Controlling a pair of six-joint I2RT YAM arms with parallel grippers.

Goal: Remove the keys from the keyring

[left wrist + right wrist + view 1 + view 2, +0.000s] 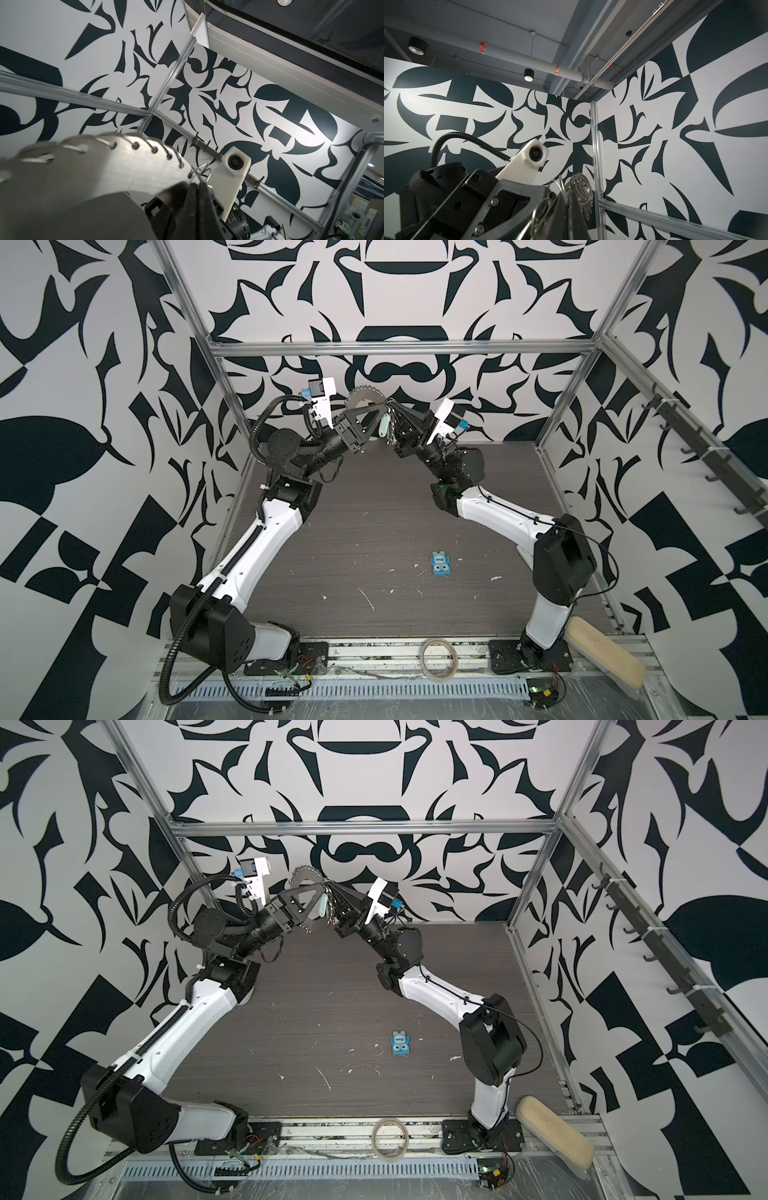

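Nearest the camera head, a beige tape roll [438, 659] lies on the front rail [374, 649]. Beyond it a blue block [441, 564] with cartoon eyes sits alone on the dark tabletop [365, 522], right of centre. Farther back the left arm [266, 539] and right arm [498, 510] stand raised and meet in the air above the tabletop's far edge. There the left end effector [384, 407] is closed on the keyring [360, 400] and holds the grey disc upright; its toothed rim shows in both top views. The keys [384, 427], one pale green tag, hang from the rim just below the meeting point, between the two arms. The right end effector [395, 411] is fully closed among the wire loops [581, 187] on the rim; whether it pinches one cannot be told.
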